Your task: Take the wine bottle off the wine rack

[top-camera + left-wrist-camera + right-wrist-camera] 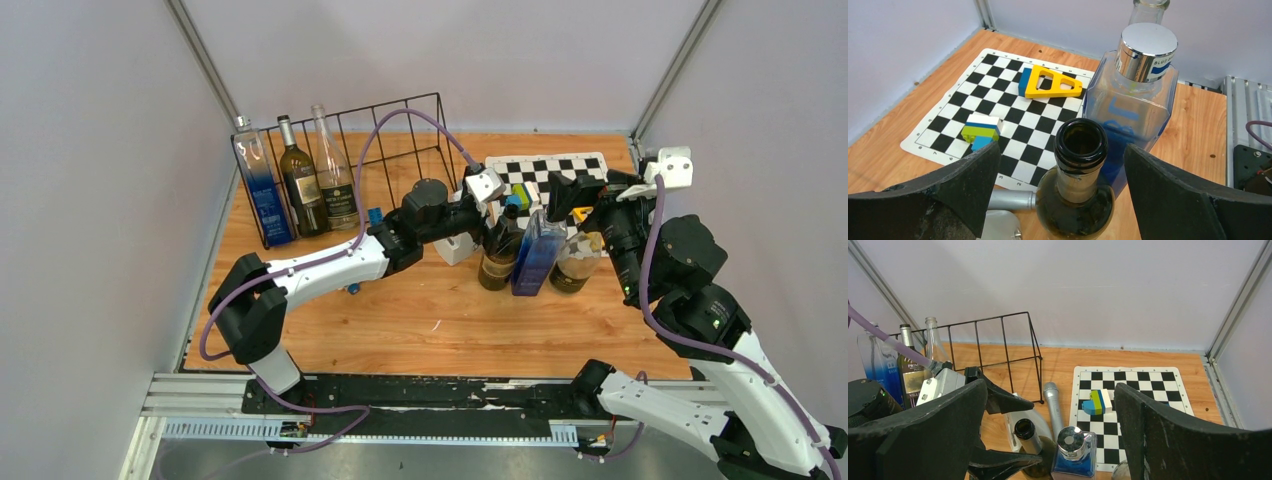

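- Top view: I see the rack [400,125] at the back left. Three upright bottles stand in its left-end slots: a blue-tinted bottle [262,195], a labelled bottle [301,185] and a clear bottle [336,180].
- Top view: the left gripper [503,215] sits at the neck of the wine bottle [495,262]. This bottle stands upright on the table [400,310], well apart from the rack and just beside a blue flask [538,250].
- Top view: the right gripper [580,205] hangs above the flask; I cannot judge its opening here.
- Left wrist: the left fingers [963,190] are spread wide, one on each side of the neck. A gap shows on both sides, so they hold nothing.
- Left wrist: the wine bottle is dark green glass with an open mouth. The flask has a chrome cap and stands directly behind it.
- Left wrist: the chessboard [948,125] carries a yellow frame [1050,82] and a block stack [982,131].
- Right wrist: the same three bottles fill the rack's left end.
- Right wrist: the right fingers [1188,435] are fully spread and grip nothing.
- Right wrist: the wine bottle stands below, between the left fingers and beside a microphone [1053,407].
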Available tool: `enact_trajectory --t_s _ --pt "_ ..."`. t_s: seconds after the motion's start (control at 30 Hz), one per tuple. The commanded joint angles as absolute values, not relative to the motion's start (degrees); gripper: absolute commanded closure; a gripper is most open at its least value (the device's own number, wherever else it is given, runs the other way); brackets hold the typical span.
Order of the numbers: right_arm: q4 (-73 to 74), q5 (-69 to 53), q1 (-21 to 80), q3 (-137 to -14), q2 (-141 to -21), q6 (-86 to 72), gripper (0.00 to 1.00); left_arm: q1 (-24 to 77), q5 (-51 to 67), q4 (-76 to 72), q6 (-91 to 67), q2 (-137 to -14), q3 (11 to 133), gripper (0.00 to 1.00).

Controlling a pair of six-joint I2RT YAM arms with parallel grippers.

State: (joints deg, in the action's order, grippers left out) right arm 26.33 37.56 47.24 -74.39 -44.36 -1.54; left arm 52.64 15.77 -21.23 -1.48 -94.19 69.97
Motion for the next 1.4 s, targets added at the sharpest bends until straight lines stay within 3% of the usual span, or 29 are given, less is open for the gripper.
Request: enact_trajectory --t_s 0.0,0.43,0.73,1.1,1.37 --pt "25.8 38.3 47.6 -74.7 -44.1 -0.5 0.00 53.0 14.5 -20.3 -0.1 -91.2 73.1 0.00" --pt "25.3 38.1 47.6 -76.0 -45.0 -0.3 0.00 53.0 18.9 -13.0 -1.2 -84.9 74.2 0.00" --pt "24.0 37.1 47.6 -75.6 -47.0 2.9 0.00 51.4 7.8 -2.8 -2.0 -76.7 72.0 0.00" --pt "29.3 29.0 47.6 -82.5 -57.0 -1.8 0.00 31.4 0.9 5.8 -10.2 -66.1 66.7 0.00" --pt "32.1 26.1 47.5 -83.0 -59.1 -5.0 0.00 11.5 1.4 8.5 -18.2 -77.1 75.3 0.00"
